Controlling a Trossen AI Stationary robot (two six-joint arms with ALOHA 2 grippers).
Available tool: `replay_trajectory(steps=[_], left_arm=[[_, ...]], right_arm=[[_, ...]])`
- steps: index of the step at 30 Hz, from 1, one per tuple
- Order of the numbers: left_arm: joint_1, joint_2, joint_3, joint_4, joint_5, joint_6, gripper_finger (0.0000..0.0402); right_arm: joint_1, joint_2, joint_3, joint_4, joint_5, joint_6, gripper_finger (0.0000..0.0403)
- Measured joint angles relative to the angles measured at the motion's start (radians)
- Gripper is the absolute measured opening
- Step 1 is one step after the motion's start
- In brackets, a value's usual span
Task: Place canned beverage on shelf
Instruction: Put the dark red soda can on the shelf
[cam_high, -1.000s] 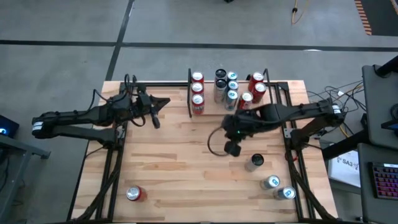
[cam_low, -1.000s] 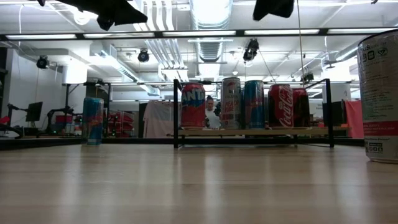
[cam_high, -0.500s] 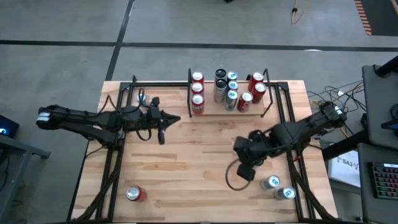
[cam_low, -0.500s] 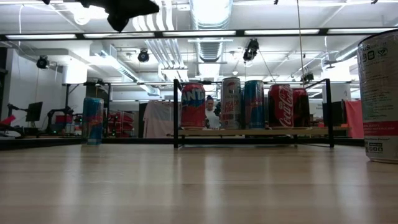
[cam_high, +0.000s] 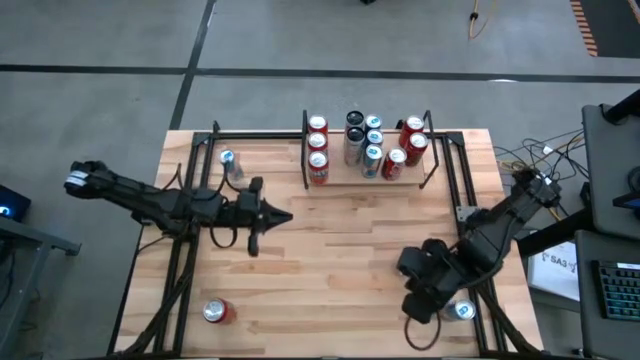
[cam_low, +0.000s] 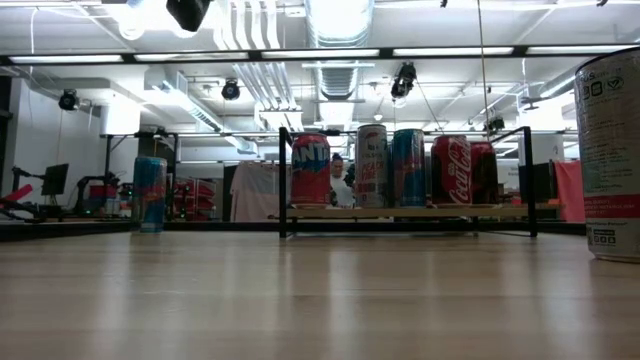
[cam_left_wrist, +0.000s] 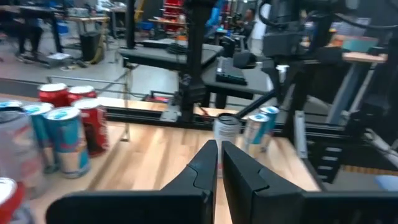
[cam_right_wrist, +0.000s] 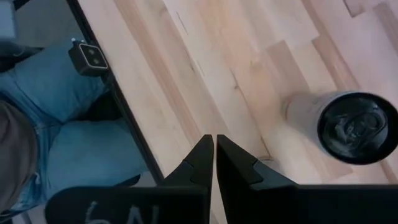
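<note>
Both pairs of fingers are pressed together, holding nothing. Nearest, the right gripper (cam_high: 421, 307) hangs by the table's (cam_high: 330, 270) front right corner, beside loose cans (cam_high: 462, 310). Farther in, the left gripper (cam_high: 278, 214) points over the left-centre boards. Along the far edge stands the shelf (cam_high: 366, 176), carrying upright canned beverages (cam_high: 318, 166).

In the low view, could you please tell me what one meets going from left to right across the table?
Blue can → orange Fanta can → silver can → blue can on the shelf → red Coca-Cola can → large near can at the right edge.
</note>
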Motion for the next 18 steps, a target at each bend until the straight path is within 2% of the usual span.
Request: replay_trajectory(steps=[3, 5, 8, 12, 15, 18], left_arm=[[-0.015, 0.008, 0.033, -0.041, 0.001, -0.014, 0.0005], [-0.012, 0.011, 0.083, -0.135, -0.005, -0.051, 0.0005], [-0.009, 0.033, 0.187, -0.349, -0.048, -0.111, 0.0005], [-0.016, 0.087, 0.343, -0.675, -0.049, -0.208, 0.0005], [-0.026, 0.143, 0.472, -0.944, 0.019, -0.291, 0.0005], [-0.044, 0.213, 0.586, -1.190, 0.162, -0.378, 0.0005]], right_arm=[[0.019, 0.000, 0.000, 0.002, 0.039, -0.001, 0.0009], [0.022, 0.000, 0.000, 0.003, 0.052, -0.004, 0.0009], [0.021, 0.000, 0.000, 0.007, 0.064, -0.013, 0.0009], [0.021, 0.000, 0.000, 0.006, 0.067, -0.041, 0.0009], [0.021, 0.000, 0.000, 0.006, 0.072, -0.064, 0.0009], [0.021, 0.001, 0.000, 0.007, 0.082, -0.082, 0.0009]])
